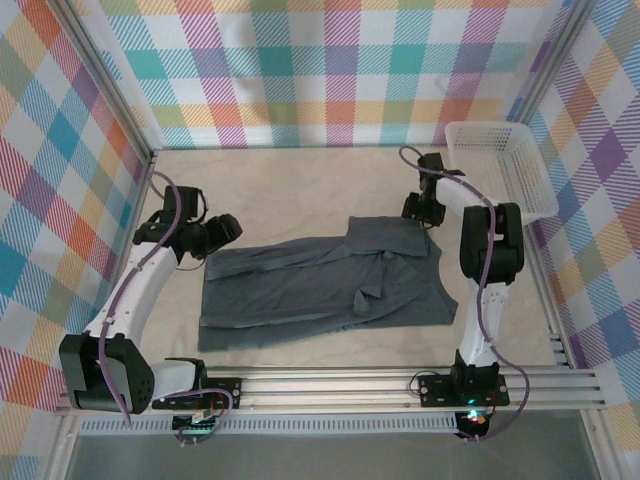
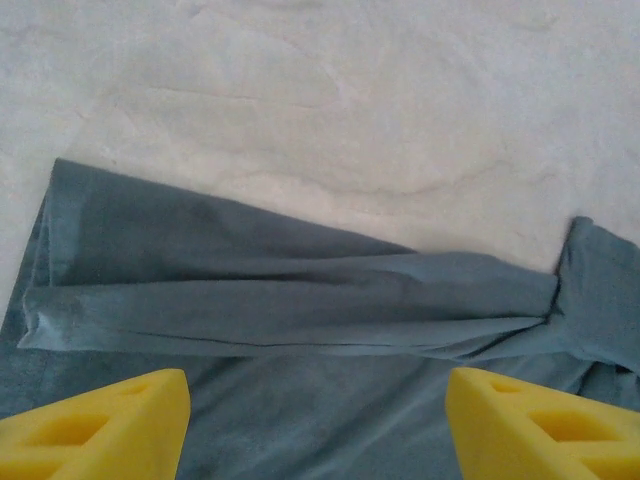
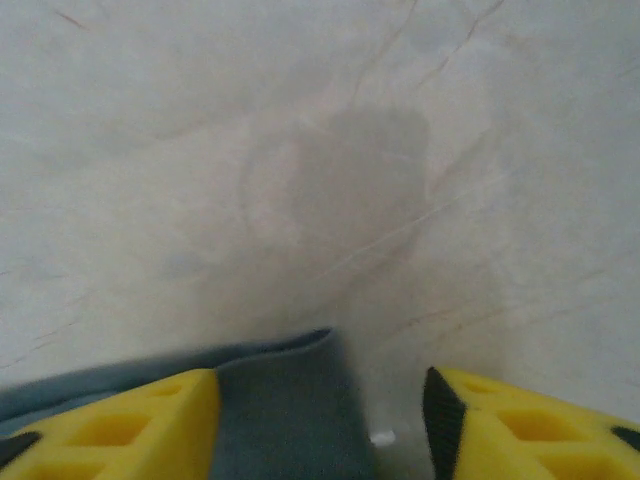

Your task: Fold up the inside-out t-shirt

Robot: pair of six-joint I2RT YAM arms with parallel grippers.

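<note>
while the dark slate-grey, wrinkly t-shirt (image 1: 325,285) lies on the pale table (image 1: 300,180), far edge folded over, left gripper (image 2: 315,385) hovers with jaws spread, empty, and right gripper closes on the shirt's edge down at the table; more folds seem left.

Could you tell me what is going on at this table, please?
A dark grey t-shirt lies spread on the table, partway through being folded. A long band of cloth lies turned over along its far side. The left gripper sits over the shirt's far left edge and the right gripper down at its far right corner, the left open and holding nothing, the right closing on the cloth. A white basket stands at the far right.
</note>
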